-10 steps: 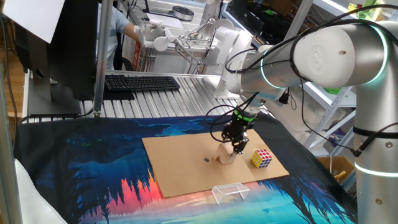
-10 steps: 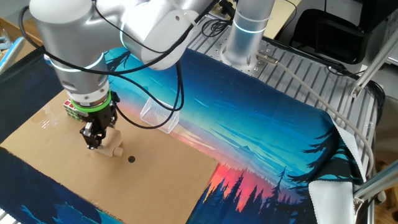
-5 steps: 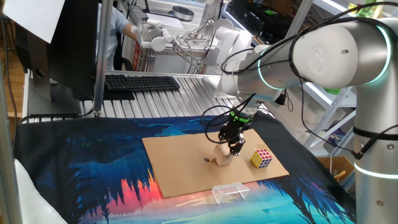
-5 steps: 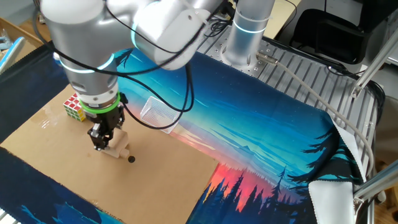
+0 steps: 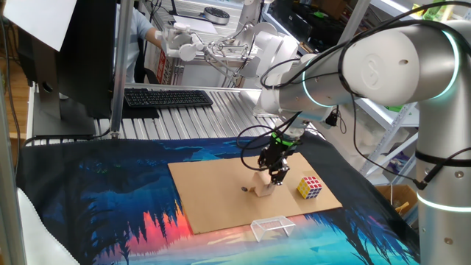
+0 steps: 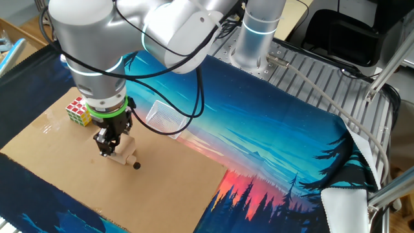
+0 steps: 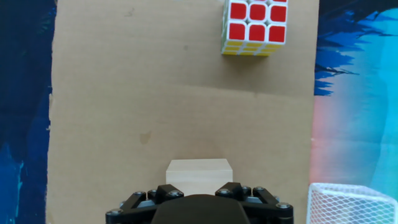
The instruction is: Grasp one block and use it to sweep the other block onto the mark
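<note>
Black gripper is clamped on the tan wooden cube, fingers pointing down at the cardboard sheet. Hand view: cube sits right under the gripper housing, top face + front edge visible, fingertips themselves hidden by the housing. One fixed view: gripper w/ cube resting on the cardboard, approx mid-sheet.

Small tan piece: can't make it out for sure in any view. Something tiny sits at the cube's lower corner in the other fixed view, too small to call.

Dark dot mark is just beside the cube's corner, touching or nearly, can't tell which. In one fixed view the mark is just left of the cube.

Puzzle cube w/ white edges sits near the cardboard's far edge, apart from the gripper; hand view shows its red face up top, well clear of the wooden cube. One fixed view: puzzle cube right of the gripper, near.

Clear plastic frame is at the cardboard's front edge in one fixed view; hand view catches its corner bottom right, off the cardboard on the cloth. Printed blue/red cloth covers the table under everything. Keyboard behind on the metal bench.
</note>
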`<state>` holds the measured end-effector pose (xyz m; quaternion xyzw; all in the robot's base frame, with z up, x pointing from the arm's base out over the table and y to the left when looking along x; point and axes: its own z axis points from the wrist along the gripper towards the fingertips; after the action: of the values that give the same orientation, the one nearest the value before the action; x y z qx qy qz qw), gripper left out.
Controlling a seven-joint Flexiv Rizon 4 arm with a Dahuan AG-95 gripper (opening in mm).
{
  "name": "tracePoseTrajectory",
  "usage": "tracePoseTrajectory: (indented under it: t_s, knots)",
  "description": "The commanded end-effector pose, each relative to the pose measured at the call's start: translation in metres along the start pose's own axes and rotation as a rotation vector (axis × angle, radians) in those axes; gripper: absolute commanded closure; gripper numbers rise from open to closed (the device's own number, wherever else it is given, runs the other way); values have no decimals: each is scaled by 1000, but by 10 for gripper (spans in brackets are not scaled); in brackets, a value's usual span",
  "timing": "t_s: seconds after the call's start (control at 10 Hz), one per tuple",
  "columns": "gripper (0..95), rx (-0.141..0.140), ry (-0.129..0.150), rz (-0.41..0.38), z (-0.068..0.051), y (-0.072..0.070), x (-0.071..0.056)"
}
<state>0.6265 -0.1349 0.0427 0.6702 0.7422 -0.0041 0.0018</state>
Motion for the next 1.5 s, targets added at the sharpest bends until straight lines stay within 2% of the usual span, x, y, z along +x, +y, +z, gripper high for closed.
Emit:
tracePoseTrajectory:
  t_s: [0.1, 0.6, 1.1, 1.3, 1.5]
  knots:
    - [950, -5, 2, 13, 0, 0, 0]
    - [950, -13, 4, 56, -1, 3, 1]
    - [950, -17, 4, 66, 1, 1, 9]
    - [950, -15, 4, 82, -4, 3, 12]
    - [950, -15, -17, 104, -4, 4, 13]
